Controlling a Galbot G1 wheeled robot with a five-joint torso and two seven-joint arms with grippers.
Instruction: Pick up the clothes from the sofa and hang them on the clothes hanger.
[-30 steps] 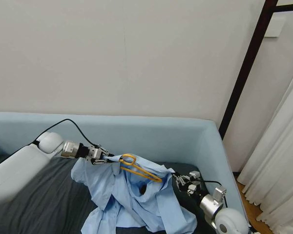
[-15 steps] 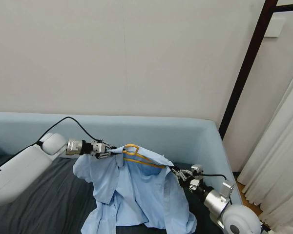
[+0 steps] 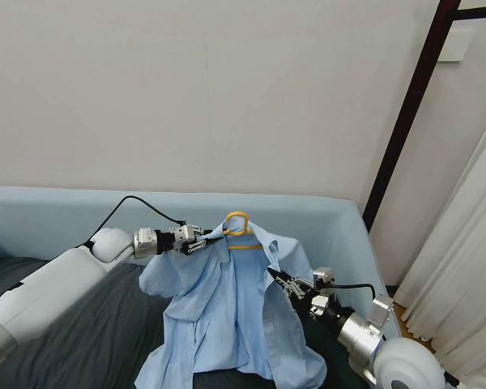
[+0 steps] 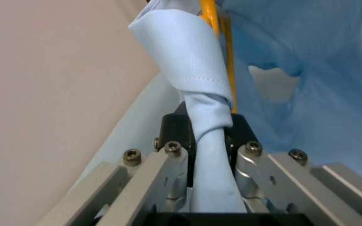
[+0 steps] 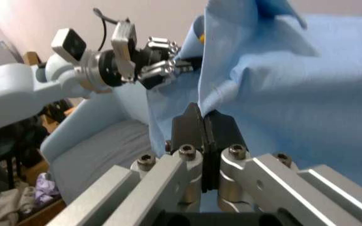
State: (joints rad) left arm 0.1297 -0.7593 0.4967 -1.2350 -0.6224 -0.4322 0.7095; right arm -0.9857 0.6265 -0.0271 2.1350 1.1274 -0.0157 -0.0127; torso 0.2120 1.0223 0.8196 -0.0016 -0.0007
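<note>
A light blue shirt point(image 3: 227, 316) hangs spread on a yellow hanger point(image 3: 236, 219), lifted above the sofa seat. My left gripper point(image 3: 201, 238) is shut on the shirt's collar beside the hanger's hook; in the left wrist view the fabric point(image 4: 193, 70) and the yellow hanger wire point(image 4: 222, 56) run into that gripper point(image 4: 207, 136). My right gripper point(image 3: 280, 282) is shut on the shirt's other side, lower down. The right wrist view has its pads point(image 5: 187, 127) pinching the shirt's edge point(image 5: 282, 80), with the left gripper point(image 5: 162, 70) farther off. The shirt's hem rests on the seat.
The pale blue sofa point(image 3: 324, 227) has a dark grey seat point(image 3: 81, 332) and stands against a plain wall. A dark slanted pole point(image 3: 405, 121) rises at the right, with a white curtain point(image 3: 470, 267) beyond it. Clothes point(image 5: 5, 212) lie on the floor.
Both grippers have lifted the shirt and hanger up and toward the backrest. The shirt has gone from a crumpled heap to hanging nearly upright, hook on top.
</note>
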